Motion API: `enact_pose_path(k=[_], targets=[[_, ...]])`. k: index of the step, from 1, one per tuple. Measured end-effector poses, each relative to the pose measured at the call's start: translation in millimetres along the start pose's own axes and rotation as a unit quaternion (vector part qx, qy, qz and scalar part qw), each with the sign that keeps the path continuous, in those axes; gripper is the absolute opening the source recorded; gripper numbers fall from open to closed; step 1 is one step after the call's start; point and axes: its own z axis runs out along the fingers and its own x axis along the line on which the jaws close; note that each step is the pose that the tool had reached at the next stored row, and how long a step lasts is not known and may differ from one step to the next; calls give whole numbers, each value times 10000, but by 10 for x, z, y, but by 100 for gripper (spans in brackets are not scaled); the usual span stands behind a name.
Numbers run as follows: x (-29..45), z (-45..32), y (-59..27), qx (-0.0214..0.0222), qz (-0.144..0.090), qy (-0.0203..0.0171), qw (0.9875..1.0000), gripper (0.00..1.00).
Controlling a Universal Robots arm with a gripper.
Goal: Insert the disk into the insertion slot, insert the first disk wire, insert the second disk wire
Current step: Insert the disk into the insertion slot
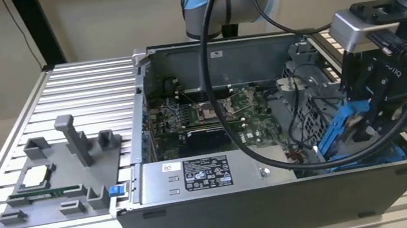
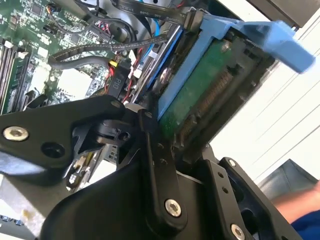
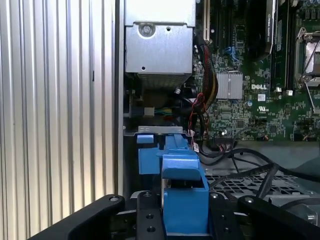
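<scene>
Gripper [image 1: 362, 125]: my jaws are clamped on the disk [image 2: 197, 97], a flat green board in a glossy blue plastic frame, held tilted over the slot [image 1: 372, 157] at the exterior view's right. Step in hand, I judge: disk insertion, not yet seated. It calls for squaring the frame to the grey metal bay.

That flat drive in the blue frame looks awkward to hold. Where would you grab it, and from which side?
Best, I'd say, by the blue carrier frame at one end of the disk, pinching its two long rails. They are straight and parallel, and that spares the green circuit face. Come from above, as the gripper does here, leaving the lower end free.
</scene>
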Motion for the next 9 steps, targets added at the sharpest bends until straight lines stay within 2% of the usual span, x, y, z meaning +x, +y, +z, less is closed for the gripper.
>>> enact_pose_path(k=[7, 9], targets=[[0, 3, 0, 0, 0, -1, 10000, 100], [0, -19, 0, 0, 0, -6, 10000, 100]])
